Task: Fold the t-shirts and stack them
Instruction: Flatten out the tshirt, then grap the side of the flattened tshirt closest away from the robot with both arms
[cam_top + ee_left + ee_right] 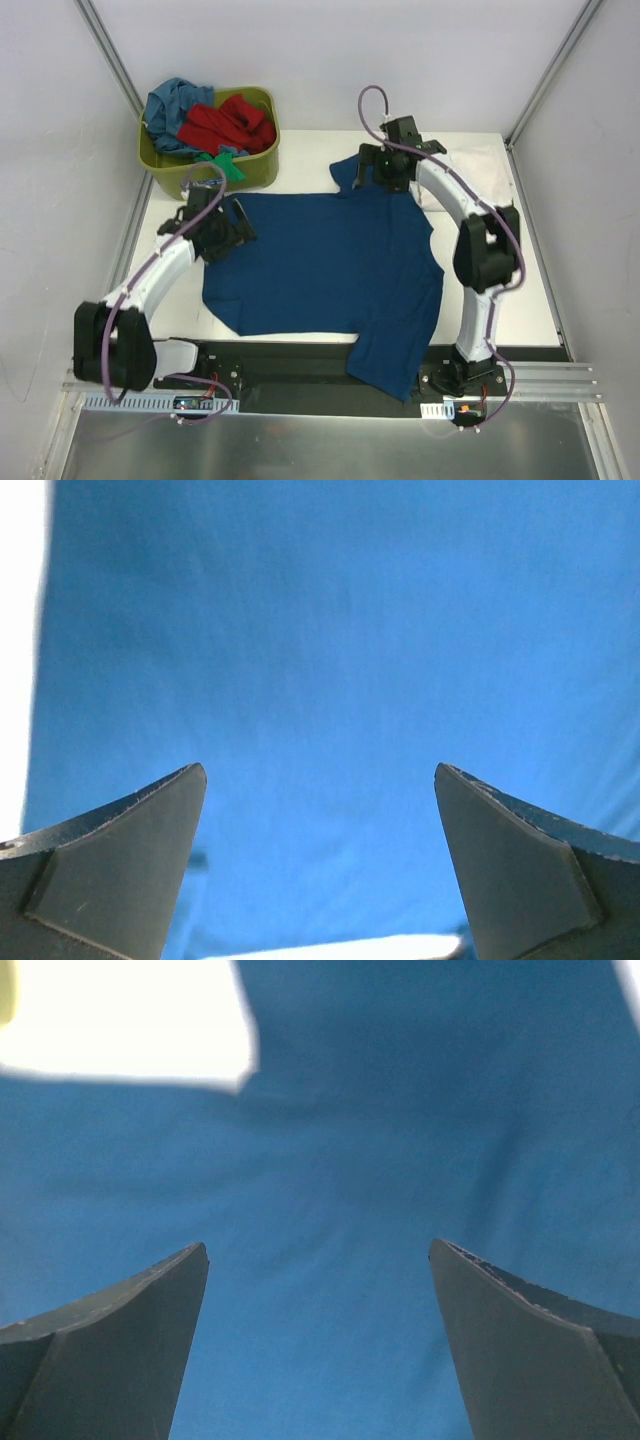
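I see the blue shirt (330,270) flat, unfolded; other shirts (225,125) wait in the tub (258,172) far left. Left end effector (320,770) and right end effector (318,1247) gape apart, empty.

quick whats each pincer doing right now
left pincer: open, holding nothing, above the blue t-shirt
right pincer: open, holding nothing, above the same shirt
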Controlling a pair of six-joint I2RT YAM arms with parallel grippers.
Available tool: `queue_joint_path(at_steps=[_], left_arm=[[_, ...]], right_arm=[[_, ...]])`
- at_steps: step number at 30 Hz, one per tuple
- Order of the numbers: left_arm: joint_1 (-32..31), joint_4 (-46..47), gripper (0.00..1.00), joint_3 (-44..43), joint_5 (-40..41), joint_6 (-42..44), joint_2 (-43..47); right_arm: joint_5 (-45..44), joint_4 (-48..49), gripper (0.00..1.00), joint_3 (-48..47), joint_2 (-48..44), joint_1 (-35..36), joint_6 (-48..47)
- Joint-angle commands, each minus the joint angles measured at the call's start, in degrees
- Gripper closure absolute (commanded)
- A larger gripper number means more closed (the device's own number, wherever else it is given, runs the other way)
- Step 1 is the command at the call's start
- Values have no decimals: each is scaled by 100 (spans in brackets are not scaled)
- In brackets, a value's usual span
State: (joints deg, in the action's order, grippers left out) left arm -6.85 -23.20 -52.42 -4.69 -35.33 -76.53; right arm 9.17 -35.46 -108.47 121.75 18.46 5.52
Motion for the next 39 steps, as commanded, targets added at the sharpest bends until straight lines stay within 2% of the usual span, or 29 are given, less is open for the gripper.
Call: queue_joint_path(at_steps=[1, 3, 4, 7, 10, 14, 19, 26, 28, 32, 35, 39], left_arm=[[-981, -904, 1, 899, 608, -780, 874], [-1195, -1448, 3, 1225, 985, -1001, 1034], [-1317, -1572, 7, 1417, 1109, -1193, 1174], [-1415, -1898, 14, 1743, 1330, -1406, 1377], [-1468, -1925, 18, 1928, 1313, -1450, 1457], [-1468, -1943, 29, 1955, 1339, -1371, 1413], [-1468, -2135, 28, 1929, 1470, -1441, 1220], [-1459, -3224, 28, 1578, 2585, -2311, 798], [-1451, -3444, 35, 1385, 2771, -2556, 693], [-1451, -4507, 32, 1147, 3316, -3418, 815], [-1451, -4737, 28, 1068, 3413, -3700, 1052], [-1450, -4677, 30, 1006, 3203, -3526, 1368]], right_arm=[[-635, 161, 3, 2080, -1940, 561, 168], [-723, 364, 3, 2968, -2365, 685, 483], [-819, 556, 3, 3728, -2724, 816, 590], [-1154, 813, 3, 4751, -3252, 992, 906], [-1277, 848, 3, 5202, -3413, 1046, 968], [-1382, 831, 3, 5335, -3281, 1055, 942], [-1523, 769, 3, 5345, -3035, 1046, 898], [-1506, 760, 3, 5345, -3000, 984, 881], [-1515, 751, 3, 5336, -3000, 975, 863], [-1567, 751, 3, 5388, -3035, 923, 863], [-1585, 734, 3, 5432, -3052, 844, 881], [-1436, 786, 3, 5415, -3079, 800, 846]])
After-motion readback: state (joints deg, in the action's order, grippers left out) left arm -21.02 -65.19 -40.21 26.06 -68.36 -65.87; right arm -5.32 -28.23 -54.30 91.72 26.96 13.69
